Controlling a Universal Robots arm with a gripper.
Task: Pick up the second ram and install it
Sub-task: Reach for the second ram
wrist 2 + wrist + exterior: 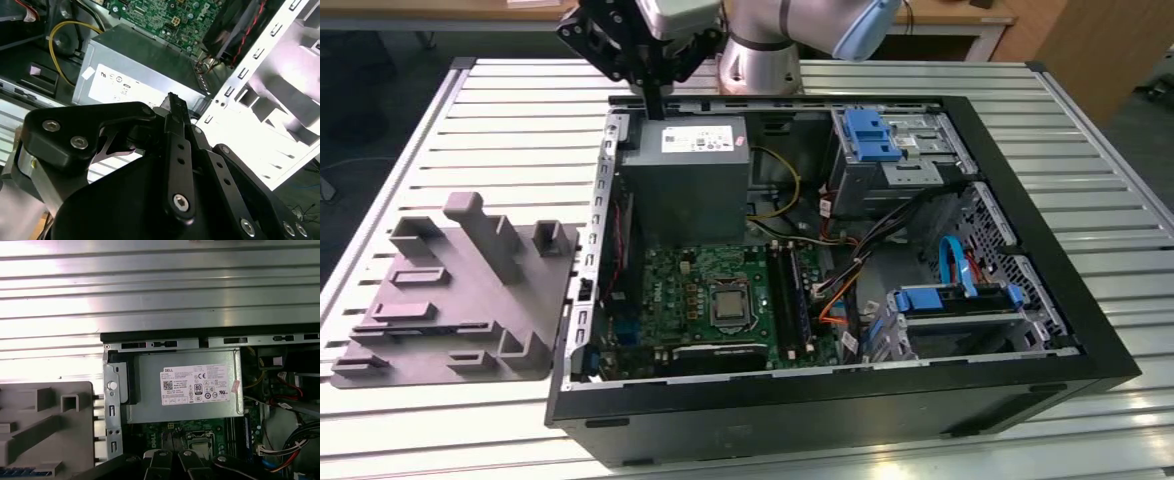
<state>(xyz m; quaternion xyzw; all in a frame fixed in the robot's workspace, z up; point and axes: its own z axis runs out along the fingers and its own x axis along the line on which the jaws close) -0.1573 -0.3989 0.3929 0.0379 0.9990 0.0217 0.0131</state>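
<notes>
**1. Hand state.** I read the hand as drawn narrow. Its fingers meet in a single tip, and I see nothing held between them.

**2. Hand position.** On the exterior view's clock face, the hand hangs between 10 and 11 o'clock of the open computer case. It is above the far rim, close to the grey power supply box, with its tip pointing down. It touches nothing.

**3. Task item.** I cannot confirm the second ram outright. My best reading is the thin dark strip seated in a long slot of the grey fixture plate. The plate rests on the desk at 9 o'clock of the case. The first wrist view shows a bluish strip at the same plate's near edge, which I judge to be the same item.

**4. Governing relation.**
- The strip lies at about 7 o'clock from the hand, well apart from it, outside the case wall and lower.
- Its long axis runs 9 to 3 o'clock.
- The long dark memory slots on the motherboard run 12 to 6 o'clock, roughly square to the strip.
- I cannot tell how many of those slots are filled.
</notes>
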